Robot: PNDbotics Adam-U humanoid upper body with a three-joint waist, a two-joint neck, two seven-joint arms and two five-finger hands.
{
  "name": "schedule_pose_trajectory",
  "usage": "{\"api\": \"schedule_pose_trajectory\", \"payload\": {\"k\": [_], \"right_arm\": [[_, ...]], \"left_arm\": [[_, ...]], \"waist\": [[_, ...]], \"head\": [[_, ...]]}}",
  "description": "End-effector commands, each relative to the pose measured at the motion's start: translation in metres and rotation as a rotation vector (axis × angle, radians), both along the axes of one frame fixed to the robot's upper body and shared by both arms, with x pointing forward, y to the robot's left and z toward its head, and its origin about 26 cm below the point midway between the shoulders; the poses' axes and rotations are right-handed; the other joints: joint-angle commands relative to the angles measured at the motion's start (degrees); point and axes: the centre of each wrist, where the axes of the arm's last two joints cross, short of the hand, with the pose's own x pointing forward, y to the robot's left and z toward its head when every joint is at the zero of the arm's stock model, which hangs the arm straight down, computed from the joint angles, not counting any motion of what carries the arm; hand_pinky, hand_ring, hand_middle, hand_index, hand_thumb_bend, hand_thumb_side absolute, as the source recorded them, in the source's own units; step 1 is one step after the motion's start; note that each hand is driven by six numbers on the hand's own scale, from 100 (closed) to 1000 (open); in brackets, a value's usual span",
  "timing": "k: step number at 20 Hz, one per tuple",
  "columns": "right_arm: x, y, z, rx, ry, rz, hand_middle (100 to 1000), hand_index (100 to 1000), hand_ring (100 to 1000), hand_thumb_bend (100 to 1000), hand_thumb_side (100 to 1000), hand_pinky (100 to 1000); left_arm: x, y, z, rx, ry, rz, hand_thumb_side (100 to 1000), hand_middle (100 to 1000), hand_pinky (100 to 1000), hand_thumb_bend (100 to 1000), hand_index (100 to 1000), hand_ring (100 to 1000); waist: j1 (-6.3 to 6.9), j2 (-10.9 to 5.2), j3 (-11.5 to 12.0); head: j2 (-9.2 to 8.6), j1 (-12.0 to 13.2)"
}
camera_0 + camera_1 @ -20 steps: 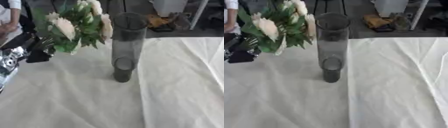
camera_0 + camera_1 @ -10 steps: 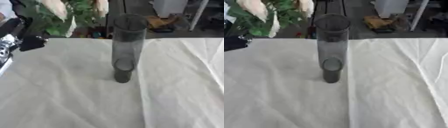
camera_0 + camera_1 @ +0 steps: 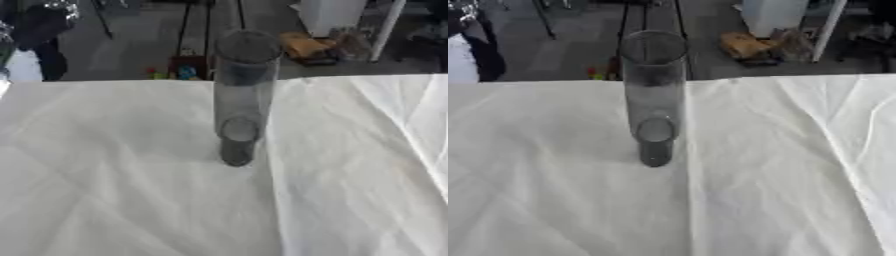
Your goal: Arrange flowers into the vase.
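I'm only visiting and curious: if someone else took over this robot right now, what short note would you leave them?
Hands: only the left shows, at the top left of both eye views.
Vase: tall, clear, dark-tinted, upright on the white tablecloth near the table's middle. Nothing shows inside it.
Flowers: none in view now; a second ago a white bouquet was up at the left, and it has since left the picture.
Done: nothing in the vase yet.
Left: bring the flowers back over the vase and lower the stems in.

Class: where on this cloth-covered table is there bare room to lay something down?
Bare cloth lies left, right and in front of the upright vase. Only the middle, where the vase stands, is taken. My left hand shows at the top left, raised clear of the cloth.
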Motion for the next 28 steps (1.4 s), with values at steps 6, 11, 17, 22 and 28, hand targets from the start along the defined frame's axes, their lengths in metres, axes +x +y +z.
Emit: {"api": "schedule_pose_trajectory", "payload": {"k": [6, 11, 17, 22, 28], "right_arm": [[-0.003, -0.003, 0.007, 0.027, -0.088, 0.018, 631, 874, 807, 100, 1000, 740], [-0.003, -0.003, 0.006, 0.026, -0.083, 0.016, 628, 874, 808, 100, 1000, 741], [-0.004, -0.003, 0.005, 0.022, -0.078, 0.012, 625, 874, 809, 100, 1000, 742], [-0.004, -0.003, 0.005, 0.016, -0.078, 0.012, 623, 875, 810, 100, 1000, 742], [-0.004, -0.003, 0.005, 0.009, -0.074, 0.012, 621, 875, 810, 100, 1000, 742]], "left_arm": [[-0.015, -0.011, 0.03, -0.199, -0.178, -0.147, 621, 100, 100, 100, 100, 100], [-0.017, -0.02, 0.043, -0.319, -0.255, -0.24, 648, 100, 100, 100, 100, 100], [-0.014, -0.028, 0.049, -0.478, -0.305, -0.345, 670, 100, 100, 100, 100, 100], [-0.012, -0.034, 0.056, -0.549, -0.355, -0.399, 670, 100, 100, 100, 100, 100], [-0.013, -0.04, 0.064, -0.598, -0.39, -0.427, 678, 100, 100, 100, 100, 100]], "waist": [[0.58, -2.09, -0.8], [0.89, -2.07, -1.0], [1.08, -1.75, -1.2], [1.32, -1.48, -1.3], [1.68, -1.39, -1.3]], "head": [[1.09, -0.4], [1.1, 0.5], [0.87, 0.9], [0.36, 1.2], [0.38, 1.2]]}}
